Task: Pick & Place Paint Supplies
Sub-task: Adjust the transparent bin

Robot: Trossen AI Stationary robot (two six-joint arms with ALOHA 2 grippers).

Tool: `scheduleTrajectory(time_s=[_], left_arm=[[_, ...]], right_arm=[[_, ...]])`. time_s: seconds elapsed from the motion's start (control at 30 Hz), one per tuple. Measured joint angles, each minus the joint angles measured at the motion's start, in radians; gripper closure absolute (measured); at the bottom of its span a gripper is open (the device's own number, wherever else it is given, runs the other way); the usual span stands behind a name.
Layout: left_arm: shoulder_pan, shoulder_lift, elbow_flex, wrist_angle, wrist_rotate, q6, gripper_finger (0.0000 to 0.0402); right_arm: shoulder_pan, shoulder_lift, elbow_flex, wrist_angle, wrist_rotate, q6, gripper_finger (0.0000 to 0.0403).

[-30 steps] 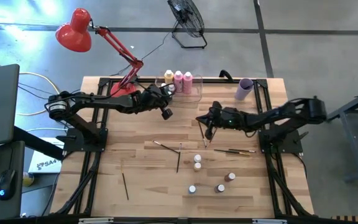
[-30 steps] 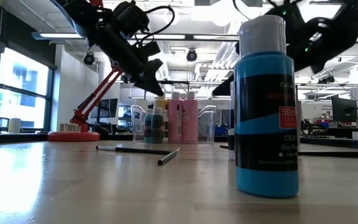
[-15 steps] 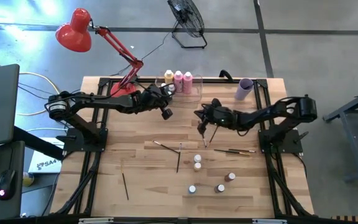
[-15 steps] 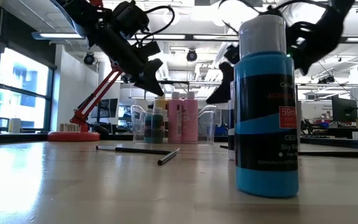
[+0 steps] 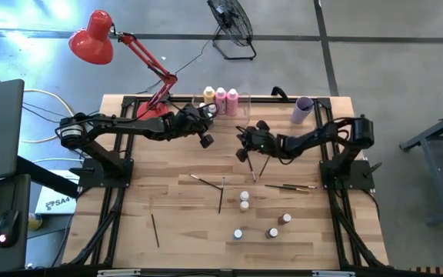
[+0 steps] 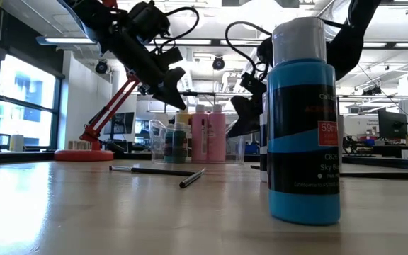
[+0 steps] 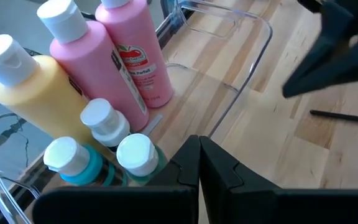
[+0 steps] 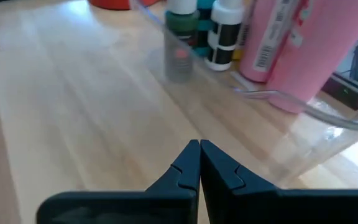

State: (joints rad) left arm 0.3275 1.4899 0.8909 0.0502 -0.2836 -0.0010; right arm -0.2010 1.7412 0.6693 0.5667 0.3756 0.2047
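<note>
Two pink bottles (image 5: 226,97) and a yellow one (image 5: 208,95) stand in the clear bin (image 5: 242,115) at the far edge, with tiny white-capped bottles (image 7: 134,153) beside them. Several more tiny bottles (image 5: 244,201) stand on the near right of the table, and thin brushes (image 5: 221,198) lie flat around them. My left gripper (image 5: 205,141) hangs shut just before the bin's left end, holding nothing (image 7: 199,142). My right gripper (image 5: 241,154) is shut and empty too (image 8: 199,145), low over the wood in front of the bin's right half.
A lilac cup (image 5: 302,109) stands at the far right, and a red desk lamp (image 5: 91,37) rises from the far left corner. A blue bottle (image 6: 303,120) fills the low view's foreground. One brush (image 5: 258,172) lies partly under my right arm.
My right gripper has gone toward the table's left and far edge, closer to the bin, sinking lower and turning as it went. It has stayed shut. My left arm has kept still.
</note>
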Motion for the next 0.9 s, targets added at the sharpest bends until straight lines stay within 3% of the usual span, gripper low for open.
scheduleTrajectory(time_s=[0.53, 0.9], left_arm=[[0.000, 0.000, 0.000, 0.000, 0.000, 0.004, 0.0402], [0.000, 0.000, 0.000, 0.000, 0.000, 0.004, 0.0402]], right_arm=[[-0.038, 0.000, 0.001, 0.029, 0.046, 0.008, 0.0401], [-0.048, 0.000, 0.000, 0.033, 0.136, 0.012, 0.0401]])
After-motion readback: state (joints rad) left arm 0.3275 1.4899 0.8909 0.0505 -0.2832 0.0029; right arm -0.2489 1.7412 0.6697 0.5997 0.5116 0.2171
